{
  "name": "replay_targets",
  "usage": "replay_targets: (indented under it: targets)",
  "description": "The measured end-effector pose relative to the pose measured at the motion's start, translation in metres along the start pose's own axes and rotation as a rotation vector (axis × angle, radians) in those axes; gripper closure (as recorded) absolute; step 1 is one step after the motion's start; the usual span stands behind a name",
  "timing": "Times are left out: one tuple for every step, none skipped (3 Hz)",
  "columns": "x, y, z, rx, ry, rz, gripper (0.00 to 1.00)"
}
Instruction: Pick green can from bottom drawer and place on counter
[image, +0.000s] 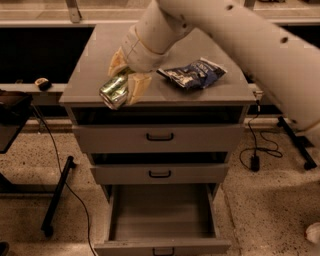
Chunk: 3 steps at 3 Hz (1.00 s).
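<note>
My gripper (122, 80) is shut on the green can (114, 91), a shiny green can with a silver end facing the camera. It holds the can tilted on its side over the front left part of the counter (90, 75). I cannot tell whether the can touches the surface. The bottom drawer (161, 215) stands pulled open below, and its inside looks bare. My white arm reaches in from the upper right across the counter.
A blue foil snack bag (192, 74) lies on the counter right of the can. The two upper drawers (160, 137) are shut. A black stand leg and cable (57, 192) lie on the floor to the left. More cables (255, 150) lie to the right.
</note>
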<state>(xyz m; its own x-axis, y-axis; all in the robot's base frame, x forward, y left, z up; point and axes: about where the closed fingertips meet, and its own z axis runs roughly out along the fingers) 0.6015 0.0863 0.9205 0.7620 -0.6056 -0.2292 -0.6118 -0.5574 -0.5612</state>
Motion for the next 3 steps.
replay_targets:
  targets:
    - [0.009, -0.007, 0.051, -0.046, -0.010, 0.120, 1.00]
    - [0.026, -0.017, 0.071, 0.025, 0.027, 0.284, 1.00]
    - [0.043, -0.029, 0.078, 0.073, 0.022, 0.394, 1.00]
